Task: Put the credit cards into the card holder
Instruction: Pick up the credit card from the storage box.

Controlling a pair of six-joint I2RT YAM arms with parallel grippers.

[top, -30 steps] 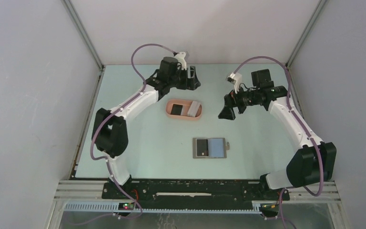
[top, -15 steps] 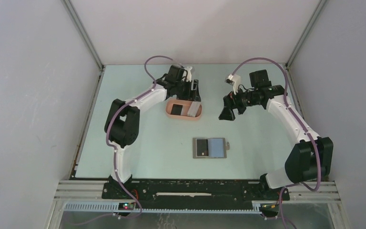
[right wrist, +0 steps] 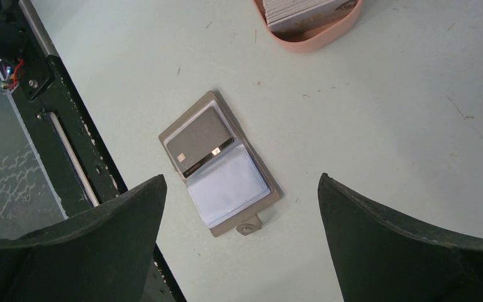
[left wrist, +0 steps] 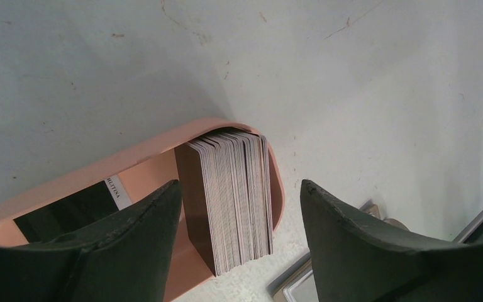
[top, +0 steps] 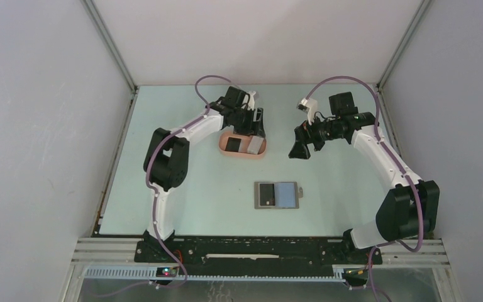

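The left gripper (top: 258,126) hangs with fingers spread and nothing between them over the pink tray. There a stack of credit cards (left wrist: 229,201) leans in one end beside a black card (left wrist: 69,211) half hidden by a finger, and a careless descent could tip the stack or shove the tray. Further right, a grey wallet (right wrist: 220,165) lies open with a dark card (right wrist: 199,142) in one pocket, its face too small to read, while the right gripper (top: 299,150) hovers wide open, holding nothing.
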